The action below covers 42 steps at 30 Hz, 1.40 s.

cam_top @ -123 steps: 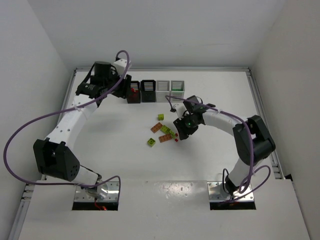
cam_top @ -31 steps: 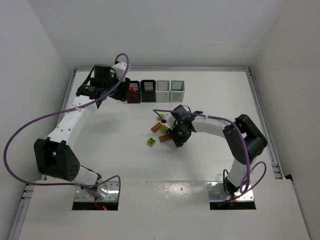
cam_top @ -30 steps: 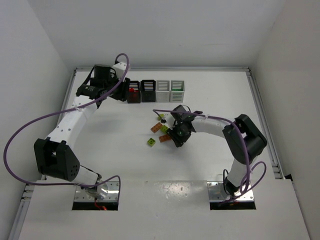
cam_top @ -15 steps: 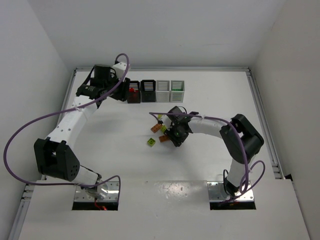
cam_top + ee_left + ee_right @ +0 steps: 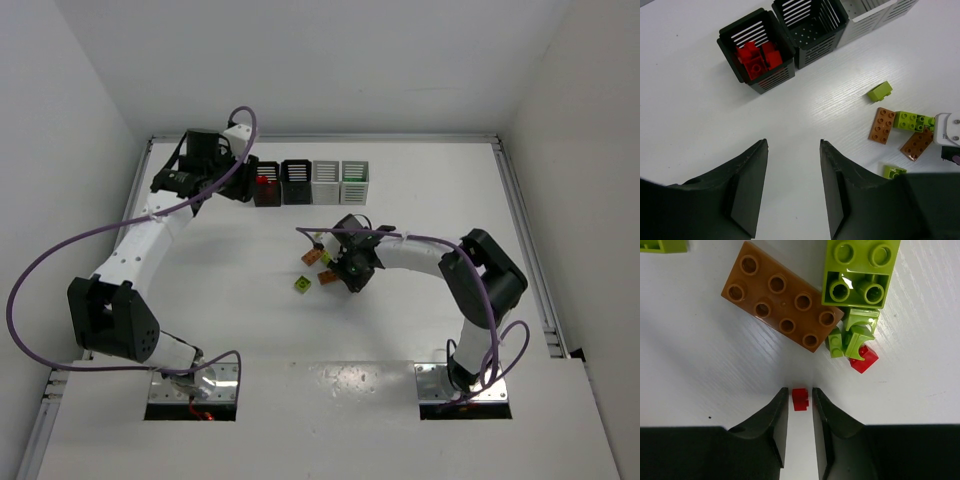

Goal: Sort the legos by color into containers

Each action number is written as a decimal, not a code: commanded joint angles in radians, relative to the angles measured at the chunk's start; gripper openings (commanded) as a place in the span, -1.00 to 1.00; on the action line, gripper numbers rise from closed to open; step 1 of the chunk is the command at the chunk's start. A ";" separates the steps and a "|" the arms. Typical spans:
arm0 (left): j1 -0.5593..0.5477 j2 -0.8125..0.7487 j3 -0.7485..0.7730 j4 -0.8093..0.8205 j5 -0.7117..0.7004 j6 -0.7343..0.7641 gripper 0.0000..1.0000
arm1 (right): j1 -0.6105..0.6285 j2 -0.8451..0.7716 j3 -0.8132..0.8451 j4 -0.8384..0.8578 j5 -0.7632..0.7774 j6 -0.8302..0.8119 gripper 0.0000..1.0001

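Note:
My right gripper (image 5: 800, 390) is low over the table with its jaws narrowly open around a tiny red lego (image 5: 800, 399); a thin gap shows on each side. Just beyond lie an orange-tan plate (image 5: 782, 302), a yellow-green brick (image 5: 860, 272), small green pieces (image 5: 850, 337) and another red lego (image 5: 863, 360). In the top view this gripper (image 5: 340, 272) sits at the lego cluster. My left gripper (image 5: 793, 145) is open and empty, hovering near a black bin (image 5: 771, 82) holding red legos (image 5: 756, 56); it also shows in the top view (image 5: 240, 180).
Four bins stand in a row at the back: black with red (image 5: 266, 190), black (image 5: 296, 183), white (image 5: 326, 172), white (image 5: 355, 183). Loose legos include a yellow-green one (image 5: 302, 285) and an orange plate (image 5: 311, 257). White walls enclose the table.
My right gripper has moved left across the lego cluster and now has the tiny red lego between its jaws. The left arm has barely moved.

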 commanded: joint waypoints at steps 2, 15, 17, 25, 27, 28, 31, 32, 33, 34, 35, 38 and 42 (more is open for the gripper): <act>0.013 -0.040 -0.008 0.024 0.004 0.004 0.03 | 0.008 0.027 -0.046 0.002 -0.001 -0.012 -0.58; 0.022 -0.070 -0.093 0.084 0.165 0.004 0.06 | -0.047 -0.128 -0.025 -0.018 -0.007 0.016 -0.95; 0.013 -0.083 -0.123 0.096 0.218 0.004 0.08 | -0.088 -0.165 -0.002 -0.050 -0.023 0.039 -0.97; -0.157 -0.076 -0.167 0.105 0.291 0.059 0.08 | -0.339 -0.232 0.047 -0.081 -0.023 0.091 -0.99; -0.213 -0.049 -0.176 0.105 0.291 0.068 0.08 | -0.403 -0.232 0.061 -0.091 -0.044 0.100 -0.99; -0.234 -0.023 -0.176 0.105 0.291 0.068 0.08 | -0.461 -0.232 0.072 -0.104 -0.044 0.100 -0.99; -0.328 0.040 -0.186 0.116 0.281 0.077 0.06 | -0.550 -0.232 0.090 -0.114 -0.072 0.110 -0.99; -0.378 0.060 -0.186 0.116 0.245 0.088 0.06 | -0.570 -0.223 0.090 -0.114 -0.096 0.120 -0.99; -0.403 0.081 -0.175 0.126 0.232 0.088 0.06 | -0.590 -0.223 0.099 -0.114 -0.108 0.120 -0.99; -0.423 0.106 -0.175 0.127 0.232 0.099 0.03 | -0.610 -0.209 0.112 -0.114 -0.118 0.129 -0.99; -0.455 0.158 -0.144 0.127 0.232 0.099 0.03 | -0.639 -0.209 0.112 -0.114 -0.128 0.130 -0.99; -0.516 0.247 -0.081 0.127 0.221 0.117 0.01 | -0.682 -0.189 0.138 -0.124 -0.164 0.130 -0.99; -0.570 0.348 0.006 0.127 0.128 0.126 -0.04 | -0.703 -0.189 0.138 -0.124 -0.182 0.130 -0.99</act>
